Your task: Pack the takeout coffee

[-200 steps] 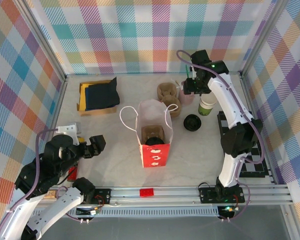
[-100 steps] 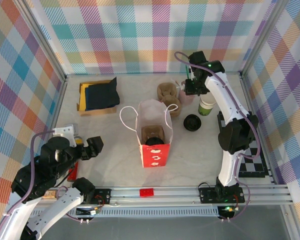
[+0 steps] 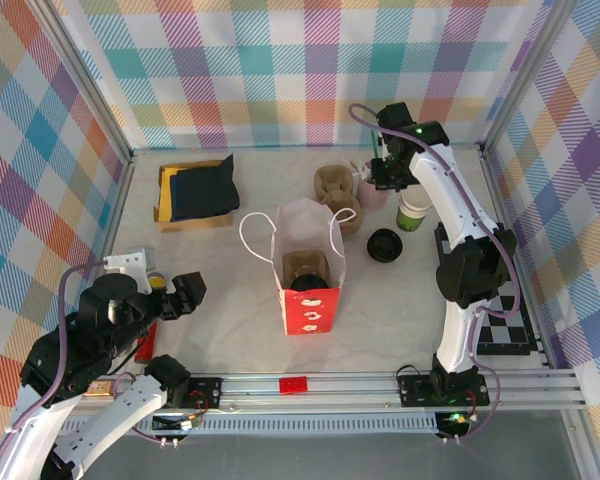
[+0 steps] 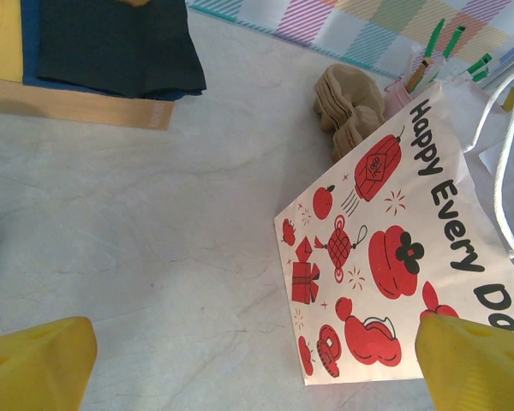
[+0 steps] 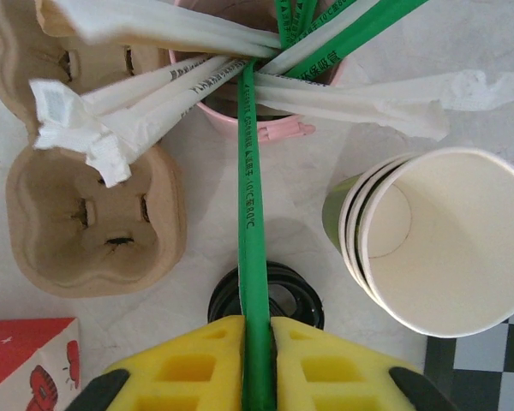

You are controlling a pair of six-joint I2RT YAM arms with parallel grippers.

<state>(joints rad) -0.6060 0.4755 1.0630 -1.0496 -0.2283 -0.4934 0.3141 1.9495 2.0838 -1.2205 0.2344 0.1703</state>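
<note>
Left tool [image 4: 257,364]: jaws wide, idle over the worktop [image 4: 154,240]. One paper bag [image 3: 307,310]; the dark round top inside is probably the takeout coffee [image 3: 307,272], partly hidden. One carrier stack [image 5: 94,214]. Right tool [image 5: 257,330] pinches one green straw [image 5: 249,188] in the pink cup [image 5: 265,127]. Draw it out lengthwise, sparing its neighbours. Three nested cups [image 5: 445,240]; one loose lid [image 5: 293,289].

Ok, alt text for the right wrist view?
The right gripper is shut on a green straw running up into a pink cup of straws. A brown cup carrier lies left, stacked paper cups right, a black lid under the straw.
</note>
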